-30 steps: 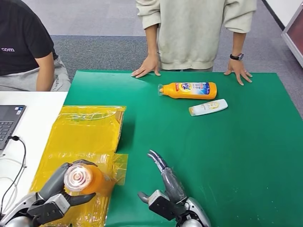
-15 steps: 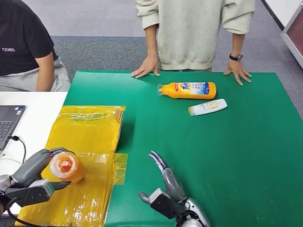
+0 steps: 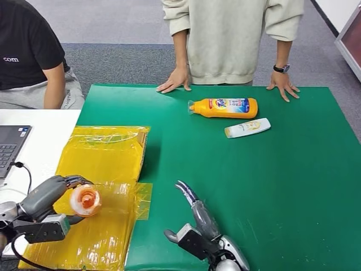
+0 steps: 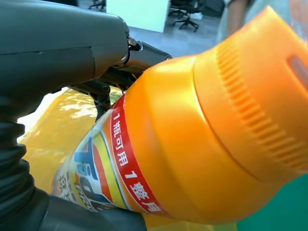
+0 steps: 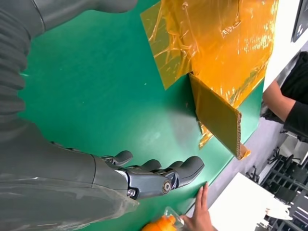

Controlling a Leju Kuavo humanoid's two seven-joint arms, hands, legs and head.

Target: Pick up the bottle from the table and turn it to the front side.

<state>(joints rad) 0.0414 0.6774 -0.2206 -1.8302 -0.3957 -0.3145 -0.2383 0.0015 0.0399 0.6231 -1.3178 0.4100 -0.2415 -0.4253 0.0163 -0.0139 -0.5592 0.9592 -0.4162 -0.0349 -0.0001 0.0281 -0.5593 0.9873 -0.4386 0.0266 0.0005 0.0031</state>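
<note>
The left hand (image 3: 42,206) is gripping an orange bottle (image 3: 85,200), its fingers (image 3: 72,181) curling around the body while the capped end is pointing up toward the head camera. In the left wrist view the bottle (image 4: 174,144) is lying across the palm, with the dark fingers (image 4: 109,82) wrapping over its labelled body just behind the shoulder, and the ribbed orange cap (image 4: 261,96) is projecting well clear of them (the label's red band is sitting right at the fingers' edge). The held bottle is hanging above the yellow film-wrapped cardboard (image 3: 102,164), over its near left part, not touching it as far as the views show.

The right hand (image 3: 198,226) is resting open just right of the yellow film-wrapped cardboard, low over the green surface (image 3: 255,186), its fingers (image 5: 160,175) stretching out nearly straight with nothing in them; whether they are touching the surface cannot be told.

Well beyond the cardboard, toward the far right, a second orange bottle (image 3: 224,108) is lying on its side, cap pointing left, and a small white tube (image 3: 247,128) is lying just beside it on the near side. A person in a pale sweatshirt (image 3: 232,39) is leaning both hands on the far edge. Left of the cardboard, a laptop (image 3: 10,144) is sitting on a white desk (image 3: 47,141).
</note>
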